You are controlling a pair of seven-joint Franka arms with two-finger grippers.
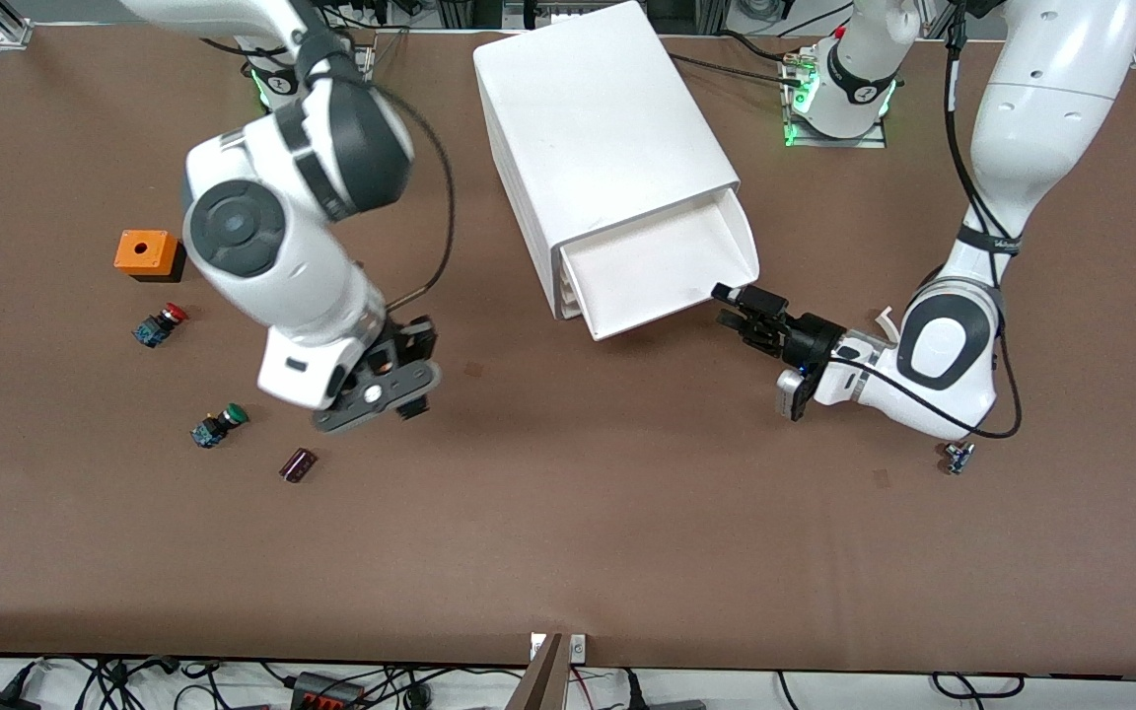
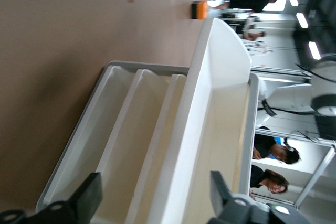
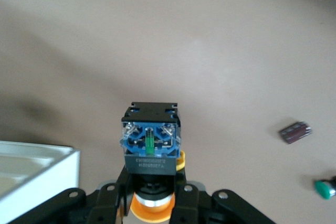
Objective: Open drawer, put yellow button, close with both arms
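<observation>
The white cabinet (image 1: 598,128) has its top drawer (image 1: 667,266) pulled out, and the drawer looks empty. My left gripper (image 1: 731,306) is open at the drawer's front corner toward the left arm's end. In the left wrist view the drawer's front wall (image 2: 210,103) runs between its spread fingers (image 2: 89,198). My right gripper (image 1: 395,390) is over the table beside the green-capped button (image 1: 218,426). It is shut on the yellow button (image 3: 150,145), blue base outward and yellow cap (image 3: 152,208) between the fingers. The button is hidden in the front view.
An orange box (image 1: 147,253), a red-capped button (image 1: 161,323) and a dark maroon part (image 1: 299,464) lie toward the right arm's end. A small part (image 1: 958,457) lies under the left arm's elbow. The three lower drawers (image 2: 131,129) are shut.
</observation>
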